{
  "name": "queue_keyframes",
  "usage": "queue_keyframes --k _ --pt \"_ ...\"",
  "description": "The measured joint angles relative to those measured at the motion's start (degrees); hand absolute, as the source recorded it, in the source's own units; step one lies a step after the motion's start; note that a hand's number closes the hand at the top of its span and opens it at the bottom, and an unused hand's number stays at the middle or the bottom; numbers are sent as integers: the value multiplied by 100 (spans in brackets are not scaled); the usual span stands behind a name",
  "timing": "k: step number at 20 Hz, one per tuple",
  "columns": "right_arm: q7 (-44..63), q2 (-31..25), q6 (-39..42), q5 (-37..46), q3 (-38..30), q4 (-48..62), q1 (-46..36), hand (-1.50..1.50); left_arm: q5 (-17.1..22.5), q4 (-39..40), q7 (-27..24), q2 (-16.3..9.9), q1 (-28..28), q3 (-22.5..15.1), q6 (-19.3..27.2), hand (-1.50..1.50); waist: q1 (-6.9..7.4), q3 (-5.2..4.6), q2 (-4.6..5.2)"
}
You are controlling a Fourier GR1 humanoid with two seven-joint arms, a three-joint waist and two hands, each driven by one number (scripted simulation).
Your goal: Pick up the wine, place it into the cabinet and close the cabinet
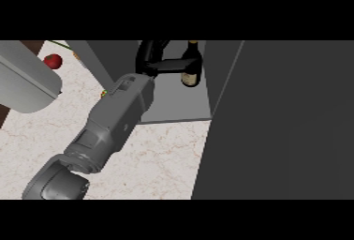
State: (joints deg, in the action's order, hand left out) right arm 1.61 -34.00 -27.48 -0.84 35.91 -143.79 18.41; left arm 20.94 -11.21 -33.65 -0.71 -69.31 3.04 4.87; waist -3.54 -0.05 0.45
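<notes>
You have one black hand in view, on a grey forearm that comes up from the lower left, and its fingers are curled round the dark glass wine bottle with a pale label, clamping it; you cannot tell from this view which arm it is. The bottle stands upright inside the open dark grey cabinet, over its grey shelf floor, with the cabinet's wide dark door filling your right side. Further out, on the pale marbled counter, a small red round fruit lies at the upper left, beside a large pale grey rounded object.
</notes>
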Motion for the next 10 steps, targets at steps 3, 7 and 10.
queue_keyframes --k 3,7,10 --pt "68 14 -46 3 -20 -10 -34 -150 79 -69 18 35 22 -57 -44 -150 35 -1 -20" --pt "82 -41 -69 2 -123 -18 43 -150 240 -277 85 58 206 -211 -193 -150 103 0 -65" --pt "-5 -108 -48 1 -121 -22 193 -150 414 -496 137 65 395 -364 -342 -150 120 2 -94"
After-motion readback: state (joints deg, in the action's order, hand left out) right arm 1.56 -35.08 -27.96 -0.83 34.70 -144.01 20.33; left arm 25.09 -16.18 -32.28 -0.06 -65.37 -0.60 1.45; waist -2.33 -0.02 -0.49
